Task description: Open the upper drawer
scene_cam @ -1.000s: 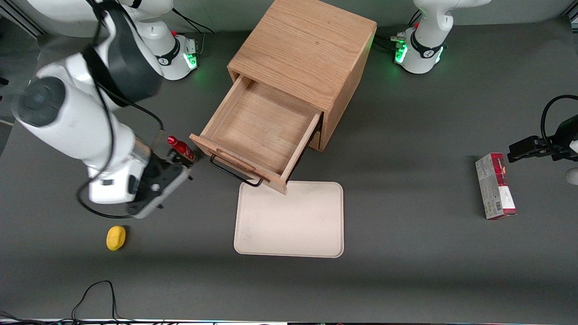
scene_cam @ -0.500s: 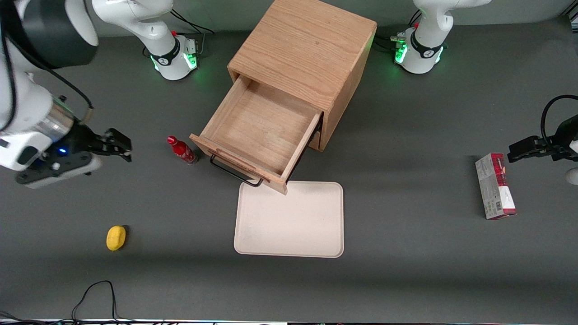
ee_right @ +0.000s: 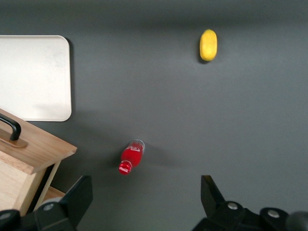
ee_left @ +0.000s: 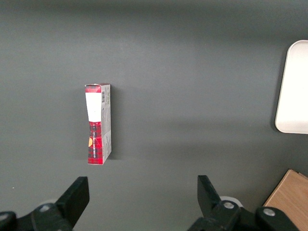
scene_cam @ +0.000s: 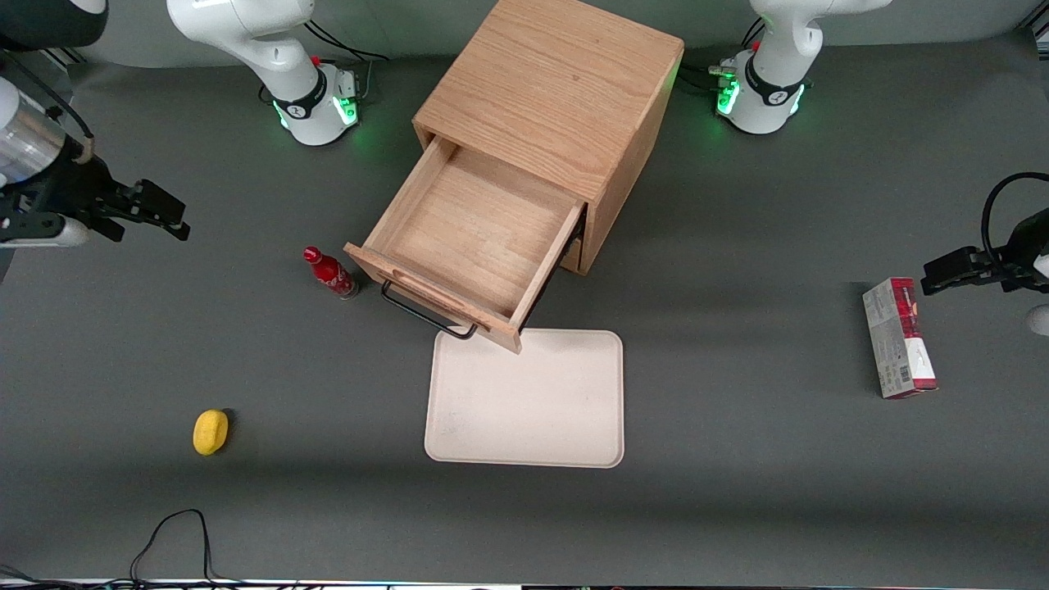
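The upper drawer (scene_cam: 469, 246) stands fully out; the pincer (scene_cam: 156, 215), wide open and empty, hangs well apart, so only parking seems left.

Even, bright overhead light falls on my matte dark grey counter (scene_cam: 737, 492) without glare, and the light oak cube cabinet (scene_cam: 557, 90) throws only a soft shadow. Green lamps glow at the arm bases. My black two-finger end effector (scene_cam: 160, 215), fingers spread, looks sharp, hanging above the counter at the working arm's end.

The pulled-out upper drawer (scene_cam: 471, 246) hides the lower drawer; the frame edge crops the pincer (scene_cam: 160, 215) arm's wrist.
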You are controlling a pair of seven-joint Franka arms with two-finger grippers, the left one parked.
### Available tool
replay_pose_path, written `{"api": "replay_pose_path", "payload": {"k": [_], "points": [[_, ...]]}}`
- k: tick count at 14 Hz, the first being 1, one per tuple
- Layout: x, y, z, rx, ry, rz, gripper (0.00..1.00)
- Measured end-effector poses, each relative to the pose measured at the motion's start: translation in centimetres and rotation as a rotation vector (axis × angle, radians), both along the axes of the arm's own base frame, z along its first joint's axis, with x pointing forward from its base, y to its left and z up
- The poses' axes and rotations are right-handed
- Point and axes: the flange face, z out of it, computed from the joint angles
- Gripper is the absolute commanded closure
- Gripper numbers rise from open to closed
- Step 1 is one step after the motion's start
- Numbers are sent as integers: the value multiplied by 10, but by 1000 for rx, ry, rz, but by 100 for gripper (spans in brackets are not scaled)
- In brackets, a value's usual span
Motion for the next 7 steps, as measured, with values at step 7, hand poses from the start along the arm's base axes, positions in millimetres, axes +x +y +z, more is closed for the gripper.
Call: {"api": "replay_pose_path", "payload": {"k": [7], "points": [[-1, 5, -10, 1, 23, 10, 0]]}}
